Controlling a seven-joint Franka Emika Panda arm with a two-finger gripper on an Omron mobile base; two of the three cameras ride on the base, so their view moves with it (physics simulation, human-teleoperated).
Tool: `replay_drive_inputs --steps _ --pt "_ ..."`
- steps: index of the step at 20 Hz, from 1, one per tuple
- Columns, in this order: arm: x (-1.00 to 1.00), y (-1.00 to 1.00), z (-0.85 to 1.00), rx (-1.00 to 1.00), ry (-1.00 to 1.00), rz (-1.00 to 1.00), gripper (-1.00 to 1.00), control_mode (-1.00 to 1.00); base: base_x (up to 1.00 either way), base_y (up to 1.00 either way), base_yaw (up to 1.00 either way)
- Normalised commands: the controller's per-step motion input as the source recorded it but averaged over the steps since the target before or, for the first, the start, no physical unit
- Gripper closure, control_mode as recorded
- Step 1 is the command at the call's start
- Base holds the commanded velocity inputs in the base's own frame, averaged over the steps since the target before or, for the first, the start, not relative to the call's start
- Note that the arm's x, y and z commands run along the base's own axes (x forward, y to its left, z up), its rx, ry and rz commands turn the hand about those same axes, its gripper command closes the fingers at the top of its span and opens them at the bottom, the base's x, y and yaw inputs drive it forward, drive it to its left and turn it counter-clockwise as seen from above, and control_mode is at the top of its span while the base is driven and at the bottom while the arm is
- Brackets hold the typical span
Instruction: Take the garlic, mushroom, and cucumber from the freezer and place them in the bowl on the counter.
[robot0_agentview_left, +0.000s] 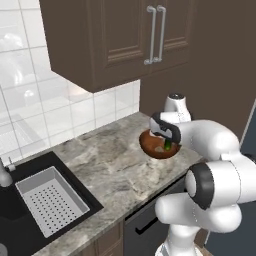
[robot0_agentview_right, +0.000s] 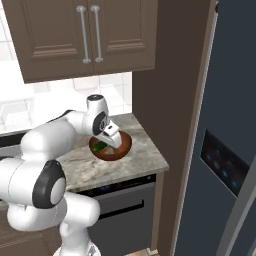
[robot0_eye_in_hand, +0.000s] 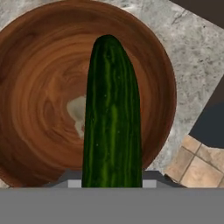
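Observation:
My gripper (robot0_eye_in_hand: 112, 183) is shut on the cucumber (robot0_eye_in_hand: 113, 113), a dark green cylinder that points down into the bowl (robot0_eye_in_hand: 39, 87). From the base cameras the gripper (robot0_agentview_left: 167, 141) (robot0_agentview_right: 108, 138) hangs just over the reddish-brown wooden bowl (robot0_agentview_left: 152, 148) (robot0_agentview_right: 120, 149), with the green cucumber (robot0_agentview_left: 166, 146) (robot0_agentview_right: 100, 146) reaching into it. A small pale patch shows on the bowl's floor, half hidden by the cucumber; I cannot tell whether it is the garlic, the mushroom or neither. The bowl stands on the counter (robot0_agentview_left: 110, 165) near its right end. The slate-blue freezer (robot0_agentview_right: 230, 125) is to the right.
A black sink (robot0_agentview_left: 12, 215) with a grey perforated basket (robot0_agentview_left: 50, 200) lies at the counter's left. Brown wall cabinets (robot0_agentview_left: 115, 40) hang above, and a tall brown panel (robot0_agentview_right: 165, 125) separates counter and freezer. A dark appliance front (robot0_agentview_right: 125, 205) sits under the counter.

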Motion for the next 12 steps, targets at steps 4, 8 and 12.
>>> replay_drive_inputs --steps 4,8,12 --pt "0.35 0.00 -0.24 0.00 0.00 0.00 1.00 -1.00 0.00 0.00 0.00" --pt "0.24 0.00 -0.24 0.00 0.01 0.00 1.00 -1.00 0.00 0.00 0.00" --pt "0.26 0.00 -0.24 0.00 0.03 0.00 1.00 -1.00 0.00 0.00 0.00"
